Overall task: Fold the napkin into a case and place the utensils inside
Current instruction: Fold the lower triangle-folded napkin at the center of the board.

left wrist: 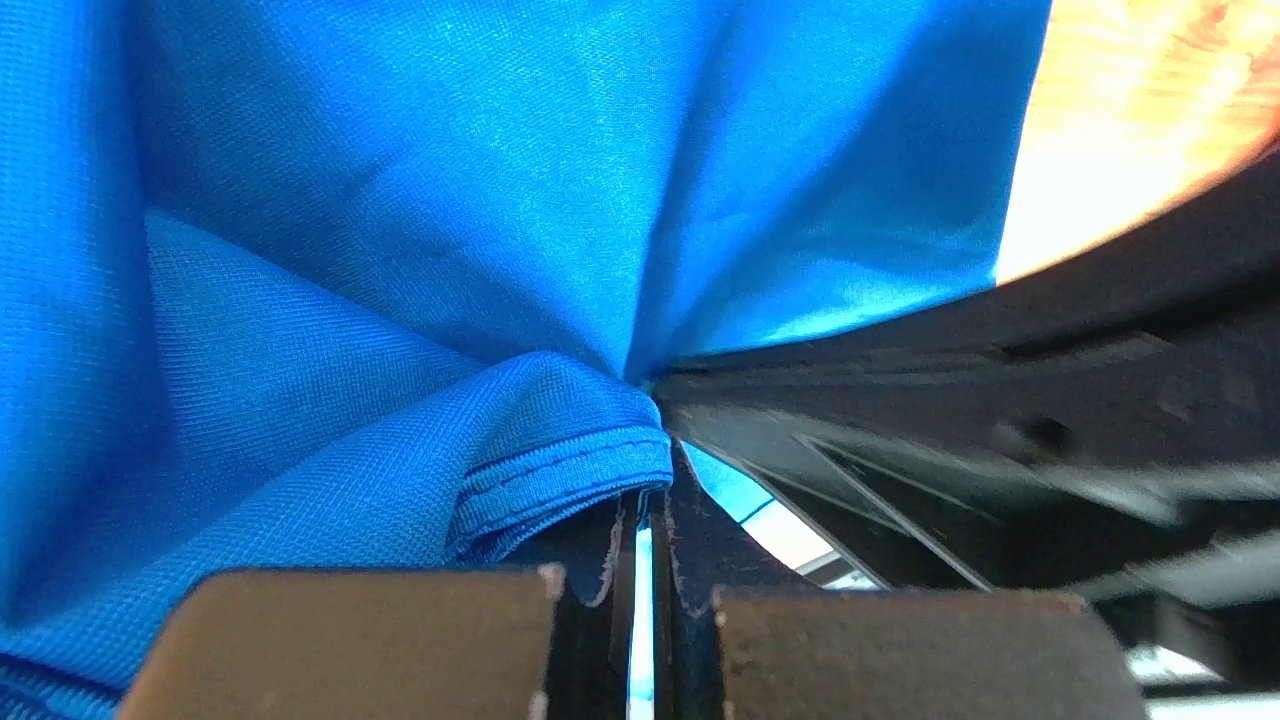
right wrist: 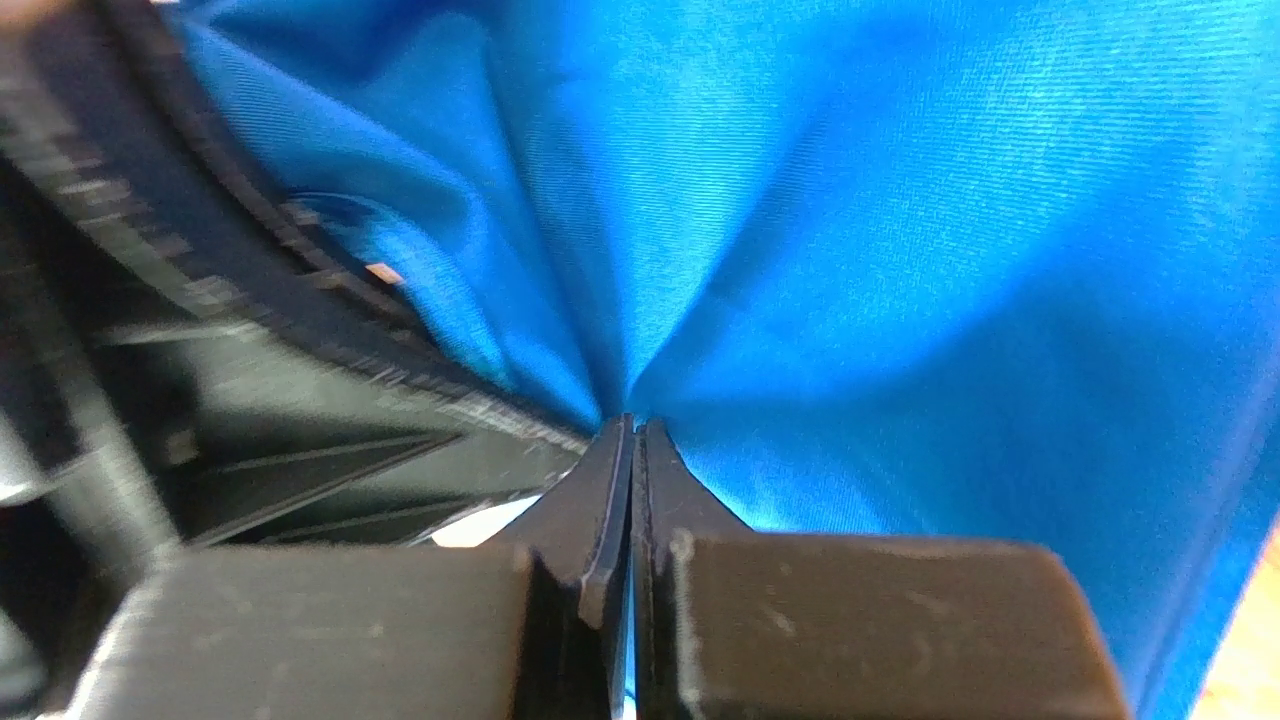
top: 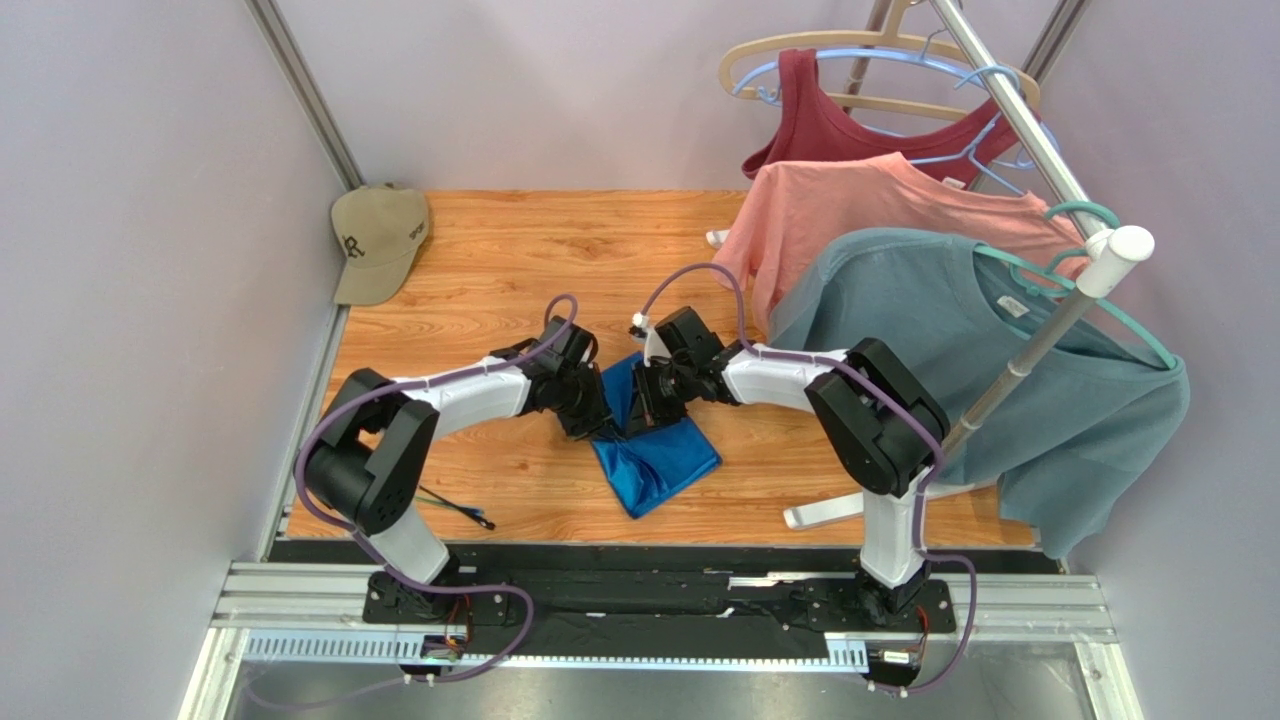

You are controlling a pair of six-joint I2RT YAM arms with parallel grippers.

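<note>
The royal-blue napkin point(top: 654, 458) lies crumpled in the middle of the wooden table, its upper part lifted between the two arms. My left gripper point(top: 589, 408) is shut on a hemmed edge of the napkin point(left wrist: 571, 480). My right gripper point(top: 646, 405) sits right beside it, shut on a bunched fold of the napkin point(right wrist: 902, 270), and the cloth fans out from its tips point(right wrist: 631, 435). The two grippers nearly touch. The utensils point(top: 454, 507), thin dark sticks, lie on the table by the left arm's base, apart from the napkin.
A tan cap point(top: 376, 237) sits at the table's far left corner. A clothes rack point(top: 1052, 323) stands on the right with a red top, a pink shirt point(top: 872, 210) and a teal-grey T-shirt point(top: 992, 375) hanging over the table's right side. Its white foot point(top: 824, 515) lies near the right arm.
</note>
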